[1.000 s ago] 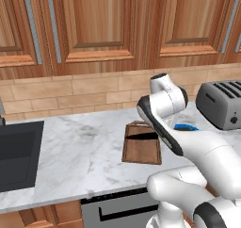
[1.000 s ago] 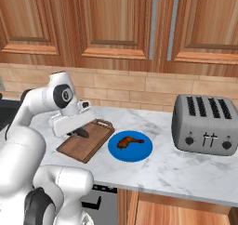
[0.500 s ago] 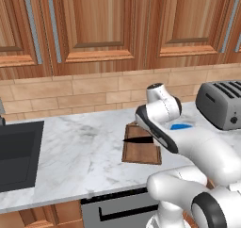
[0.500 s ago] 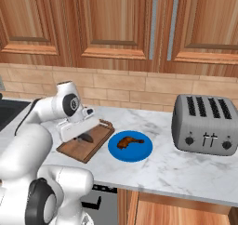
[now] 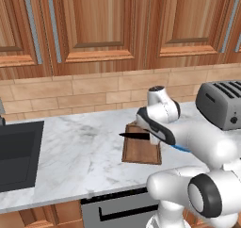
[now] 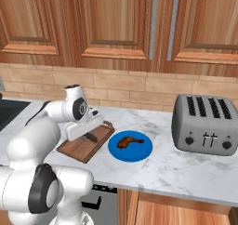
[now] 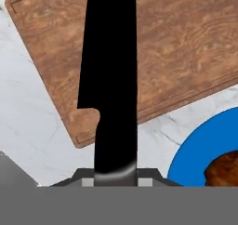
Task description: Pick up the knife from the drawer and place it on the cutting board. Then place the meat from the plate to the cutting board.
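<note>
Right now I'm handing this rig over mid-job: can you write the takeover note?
Gripper: shut on the knife, held by its handle above the cutting board, blade pointing out over it.
Meat: on the blue plate, beside the board on the toaster side.
Done: knife is out of the drawer and brought to the board.
Left: set the knife down on the board and release it, then move the meat from plate to board.

A home kitchen: reddish wood cabinets [image 6: 116, 24] hang above a brick-tile backsplash [image 5: 94, 93] and marble counter [image 5: 80, 151], with a dark sink [image 5: 16, 154] and silver four-slot toaster [image 6: 204, 124].
</note>
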Motion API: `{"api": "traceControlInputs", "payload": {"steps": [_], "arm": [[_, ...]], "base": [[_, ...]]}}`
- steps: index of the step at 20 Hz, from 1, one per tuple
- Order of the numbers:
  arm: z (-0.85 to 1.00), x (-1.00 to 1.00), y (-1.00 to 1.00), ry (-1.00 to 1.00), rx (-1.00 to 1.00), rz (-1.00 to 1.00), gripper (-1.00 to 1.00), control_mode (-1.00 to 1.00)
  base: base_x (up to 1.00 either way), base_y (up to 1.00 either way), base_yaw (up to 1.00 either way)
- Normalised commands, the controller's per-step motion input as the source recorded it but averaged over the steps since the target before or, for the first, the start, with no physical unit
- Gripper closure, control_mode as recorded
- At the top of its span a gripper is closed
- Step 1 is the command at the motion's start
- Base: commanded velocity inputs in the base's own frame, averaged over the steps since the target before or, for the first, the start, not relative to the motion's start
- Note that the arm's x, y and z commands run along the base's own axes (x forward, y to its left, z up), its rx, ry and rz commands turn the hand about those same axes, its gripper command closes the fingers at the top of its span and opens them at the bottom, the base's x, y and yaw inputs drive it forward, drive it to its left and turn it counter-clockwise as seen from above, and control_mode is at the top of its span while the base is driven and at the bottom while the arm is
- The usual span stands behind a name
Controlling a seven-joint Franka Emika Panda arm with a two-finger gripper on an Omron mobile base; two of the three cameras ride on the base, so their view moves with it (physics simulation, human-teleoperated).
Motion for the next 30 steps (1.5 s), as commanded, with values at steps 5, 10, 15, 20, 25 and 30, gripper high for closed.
{"api": "traceControlInputs", "payload": {"steps": [5,10,15,20,25,30], "arm": [[-0.05,0.48,0.00,0.00,0.09,0.01,1.00,-1.00],[-0.16,0.41,0.00,0.00,0.03,0.01,1.00,-1.00],[-0.23,0.37,0.00,0.00,0.00,0.00,1.00,-1.00],[-0.28,0.34,0.00,0.00,0.00,0.00,1.00,-1.00],[-0.30,0.28,-0.01,0.00,0.00,0.00,1.00,-1.00],[-0.31,0.18,-0.06,0.00,0.00,0.01,1.00,-1.00]], "base": [[0.00,0.00,0.00],[0.00,0.00,0.00],[0.00,0.00,0.00],[0.00,0.00,0.00],[0.00,0.00,0.00],[0.00,0.00,0.00]]}}
